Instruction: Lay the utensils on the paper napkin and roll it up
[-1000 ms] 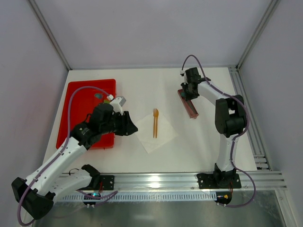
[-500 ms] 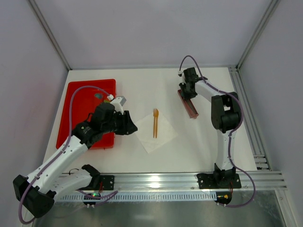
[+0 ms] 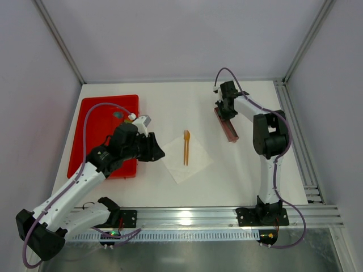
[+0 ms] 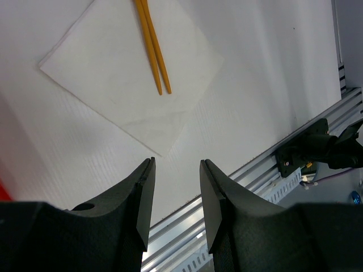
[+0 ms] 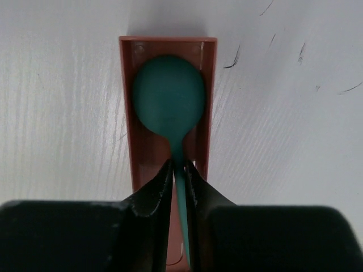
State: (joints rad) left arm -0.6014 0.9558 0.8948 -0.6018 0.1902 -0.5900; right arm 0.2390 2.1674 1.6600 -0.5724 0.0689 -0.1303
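Note:
The white paper napkin (image 3: 187,157) lies as a diamond on the table's middle, also in the left wrist view (image 4: 113,85). Two orange-tan utensils (image 3: 186,147) lie side by side on it (image 4: 154,51). My left gripper (image 3: 160,153) is open and empty, raised by the napkin's left corner (image 4: 177,164). My right gripper (image 3: 225,110) is at the far right, shut on the thin handle of a green spoon (image 5: 169,96) that lies in the open reddish-brown box (image 5: 136,158).
A red tray (image 3: 96,136) lies at the left under my left arm, with a small green item (image 3: 118,114) at its far end. The reddish-brown box (image 3: 226,124) lies at the right. An aluminium rail (image 3: 187,215) runs along the near edge.
My right arm has shifted slightly left over the reddish-brown box. The left arm, napkin and utensils have not moved.

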